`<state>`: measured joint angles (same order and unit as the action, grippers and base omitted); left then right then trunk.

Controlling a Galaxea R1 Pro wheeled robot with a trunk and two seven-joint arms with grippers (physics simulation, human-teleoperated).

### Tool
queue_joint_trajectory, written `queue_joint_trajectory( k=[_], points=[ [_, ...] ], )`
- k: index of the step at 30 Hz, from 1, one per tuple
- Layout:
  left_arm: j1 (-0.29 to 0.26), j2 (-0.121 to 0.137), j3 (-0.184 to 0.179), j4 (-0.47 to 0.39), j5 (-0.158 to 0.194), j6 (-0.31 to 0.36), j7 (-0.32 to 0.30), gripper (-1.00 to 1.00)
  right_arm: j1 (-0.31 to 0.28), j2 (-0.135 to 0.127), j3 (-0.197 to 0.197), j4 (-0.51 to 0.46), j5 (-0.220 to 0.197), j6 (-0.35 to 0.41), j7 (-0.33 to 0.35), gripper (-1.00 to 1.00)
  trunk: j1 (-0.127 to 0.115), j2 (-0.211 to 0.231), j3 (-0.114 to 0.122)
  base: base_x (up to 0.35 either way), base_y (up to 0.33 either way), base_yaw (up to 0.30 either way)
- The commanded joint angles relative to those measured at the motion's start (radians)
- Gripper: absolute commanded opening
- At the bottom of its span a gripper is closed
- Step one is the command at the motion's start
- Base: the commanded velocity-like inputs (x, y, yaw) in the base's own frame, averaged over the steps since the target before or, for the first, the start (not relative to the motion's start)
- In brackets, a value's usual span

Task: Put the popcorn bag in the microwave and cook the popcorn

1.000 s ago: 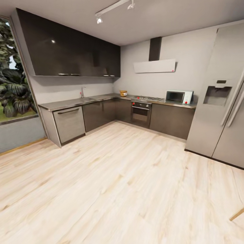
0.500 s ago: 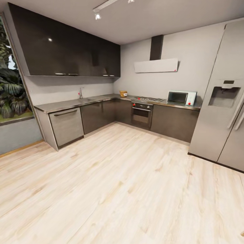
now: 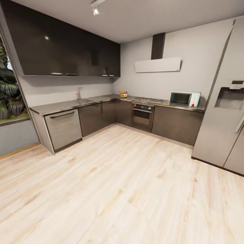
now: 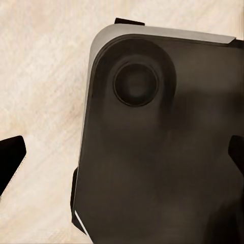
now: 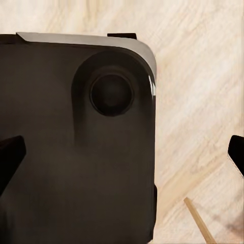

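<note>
Popcorn bag (image 3: 123, 94) at worktop (image 3: 67, 105) corner: likely light, crushable; grip mid-body. Both tools' fingertips spread, empty.

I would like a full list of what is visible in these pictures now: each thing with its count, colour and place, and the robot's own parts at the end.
popcorn bag: one, tan-brown, on the countertop near the corner.
microwave: one, pale mint-blue with black door, on the countertop beside the fridge.
countertop: one, glossy grey, L-shaped along two walls.
gas hob: one, grey, between bag and microwave.
oven: one, dark, under the hob.
fridge: one, silver, far right.
tap: one, silver, on the left run.
wall cabinets: one row, black, above the left run.
floor: pale wood.
left gripper: open, black fingertips over the robot's dark base.
right gripper: open, likewise.
</note>
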<state>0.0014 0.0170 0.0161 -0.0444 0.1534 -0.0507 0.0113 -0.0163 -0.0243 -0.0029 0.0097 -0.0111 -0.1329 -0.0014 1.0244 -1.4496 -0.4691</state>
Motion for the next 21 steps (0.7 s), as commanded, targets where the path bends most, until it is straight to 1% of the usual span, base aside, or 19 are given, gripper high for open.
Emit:
queue_joint_trajectory(
  k=[1, 21],
  points=[
    [0.0, 0.0, 0.001, -0.001, 0.006, -0.001, 0.001, 1.0, -0.001, 0.0, 0.0, 0.001, -0.001, -0.004, 0.0, 1.0, 0.001, 0.0, -0.001, 0.32, 0.0, 0.0],
    [0.0, 0.0, 0.001, -0.001, 0.006, -0.001, 0.001, 1.0, -0.001, 0.001, 0.0, 0.001, -0.003, -0.004, 0.0, 1.0, 0.001, 0.0, -0.001, 0.32, 0.0, 0.0]
  ],
)
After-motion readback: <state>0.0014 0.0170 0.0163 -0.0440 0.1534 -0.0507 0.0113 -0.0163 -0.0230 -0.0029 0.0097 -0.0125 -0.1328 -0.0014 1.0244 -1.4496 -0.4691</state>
